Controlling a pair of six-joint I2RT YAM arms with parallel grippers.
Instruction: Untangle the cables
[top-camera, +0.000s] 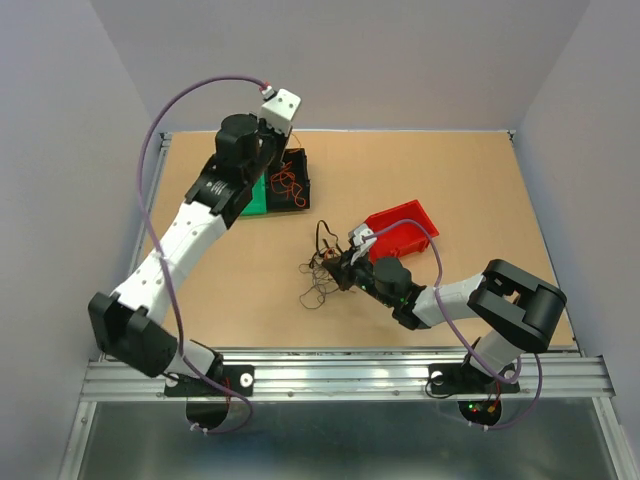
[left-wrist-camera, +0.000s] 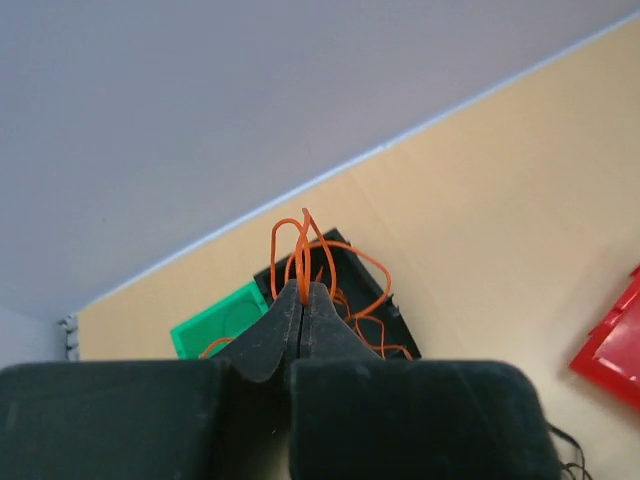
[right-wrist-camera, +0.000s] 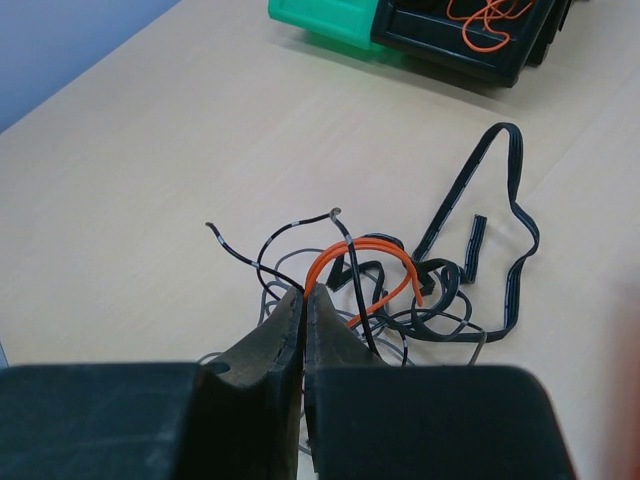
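A tangle of thin black, grey and flat black cables (right-wrist-camera: 450, 290) lies mid-table, and also shows in the top view (top-camera: 322, 278). My right gripper (right-wrist-camera: 304, 293) is at its near edge, shut on a short orange cable (right-wrist-camera: 365, 247) that arches over the tangle; it shows in the top view too (top-camera: 342, 268). My left gripper (left-wrist-camera: 304, 288) is shut on a looped thin orange wire (left-wrist-camera: 290, 235) and holds it above the black tray (left-wrist-camera: 400, 322). The rest of that wire lies in the tray (top-camera: 287, 183).
A green tray (top-camera: 258, 200) sits against the black tray (top-camera: 303, 160) at the back left. A red bin (top-camera: 405, 228) stands just right of the tangle, close behind my right wrist. A long flat black cable (right-wrist-camera: 515, 215) loops out toward the trays.
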